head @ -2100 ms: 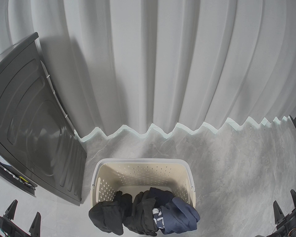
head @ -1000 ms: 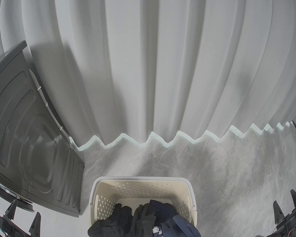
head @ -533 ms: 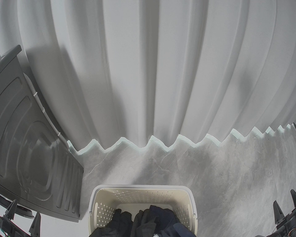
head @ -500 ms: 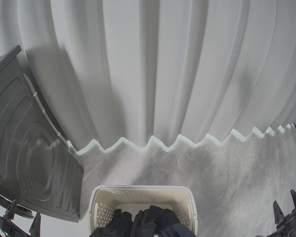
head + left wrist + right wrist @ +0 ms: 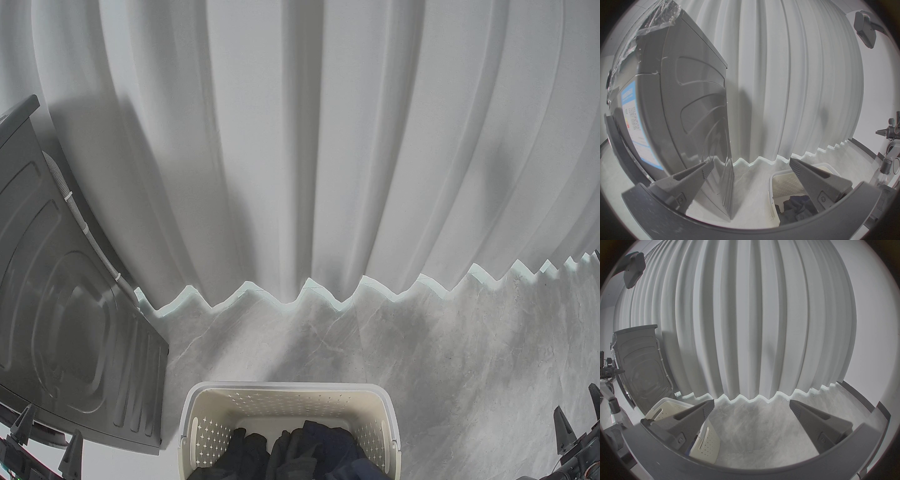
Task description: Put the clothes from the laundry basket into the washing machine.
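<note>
Now we log both grippers spread wide and empty: left gripper (image 5: 52,422) lower left, right gripper (image 5: 575,400) lower right. We find the clothes (image 5: 294,453) heaped in the basket (image 5: 287,389) at bottom centre, between them; the left gripper looks nearer, with the washer (image 5: 56,325) on its side

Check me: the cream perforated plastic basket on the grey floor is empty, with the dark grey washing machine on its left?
Not empty: the head view shows dark clothes in the cream perforated plastic basket. It does stand on the grey floor, with the dark grey washing machine on its left.
</note>
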Controlling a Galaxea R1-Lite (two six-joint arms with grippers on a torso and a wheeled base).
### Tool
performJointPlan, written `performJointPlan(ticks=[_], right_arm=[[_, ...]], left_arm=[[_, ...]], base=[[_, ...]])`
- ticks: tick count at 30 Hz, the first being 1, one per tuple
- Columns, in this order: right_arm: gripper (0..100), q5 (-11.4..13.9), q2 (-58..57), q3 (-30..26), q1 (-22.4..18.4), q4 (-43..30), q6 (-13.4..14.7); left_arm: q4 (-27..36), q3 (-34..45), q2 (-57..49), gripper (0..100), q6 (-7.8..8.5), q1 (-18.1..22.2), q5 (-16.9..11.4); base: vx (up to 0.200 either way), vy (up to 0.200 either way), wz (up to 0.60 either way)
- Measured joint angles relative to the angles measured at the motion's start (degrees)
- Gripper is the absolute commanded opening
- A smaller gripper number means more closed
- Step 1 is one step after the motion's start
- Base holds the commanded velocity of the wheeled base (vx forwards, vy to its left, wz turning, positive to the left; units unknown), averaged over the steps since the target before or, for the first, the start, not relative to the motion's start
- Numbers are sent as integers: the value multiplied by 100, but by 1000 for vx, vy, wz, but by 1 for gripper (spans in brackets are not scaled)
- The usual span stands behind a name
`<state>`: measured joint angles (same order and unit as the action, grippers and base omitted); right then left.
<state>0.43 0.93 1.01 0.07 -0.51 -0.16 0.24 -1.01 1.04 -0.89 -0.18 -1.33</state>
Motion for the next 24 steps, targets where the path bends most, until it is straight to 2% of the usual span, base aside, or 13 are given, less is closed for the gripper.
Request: performJointPlan(ticks=[24], right_arm=[[100, 0, 1, 0, 0, -2, 0]], left_arm=[[2, 0, 0, 100, 2, -2, -1]], base=[[0, 0, 0]])
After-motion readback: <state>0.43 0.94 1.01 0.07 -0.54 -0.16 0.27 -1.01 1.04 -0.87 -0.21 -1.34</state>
